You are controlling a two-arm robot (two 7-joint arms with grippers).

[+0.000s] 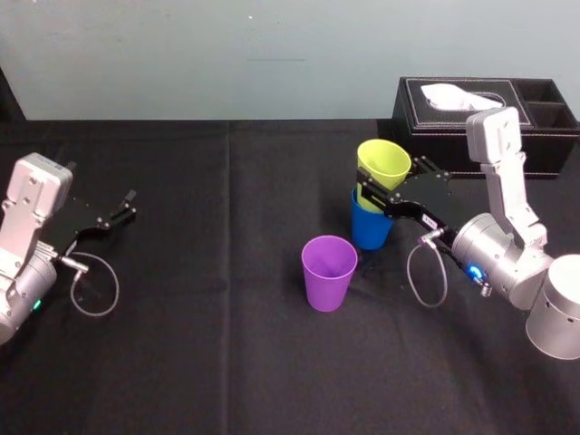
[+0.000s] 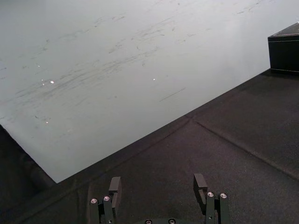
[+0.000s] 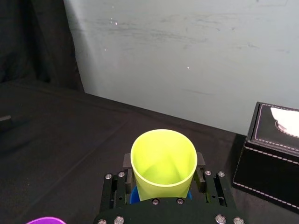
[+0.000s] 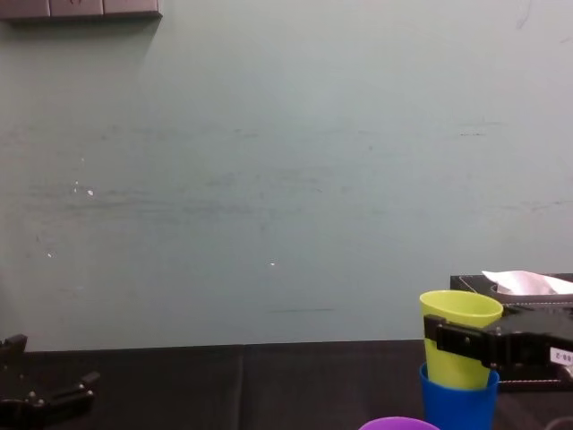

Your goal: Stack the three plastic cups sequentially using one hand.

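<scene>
Black cloth (image 1: 199, 353) covers the whole table, and behind it we've got a pale grey-green wall (image 4: 269, 161) with faint scuffs.

Over on the left, the left gripper (image 1: 127, 207) sits low near the table's left side, well apart from the cups. Its two fingers are spread with nothing between them. The chest view only catches a corner of it.

Next is the purple cup (image 1: 328, 272), upright on the cloth with its mouth up, near the blue one but not touching it. The chest view cuts it down to a sliver of rim at the bottom edge.

The blue cup (image 1: 369, 227) stands upright too. Its base is cut off in the chest view, and it's mostly hidden in the right wrist view.

The yellow-green cup (image 1: 382, 163) has its lower end inside the blue cup. Its mouth is up and its long axis is near vertical with a slight lean. We can't tell how deep it sits.

The right gripper (image 1: 394, 184) is clamped on it, one finger on each side around mid-height.

Behind that, at the back right, is a black tissue box (image 1: 489, 104) with white tissue poking out.
</scene>
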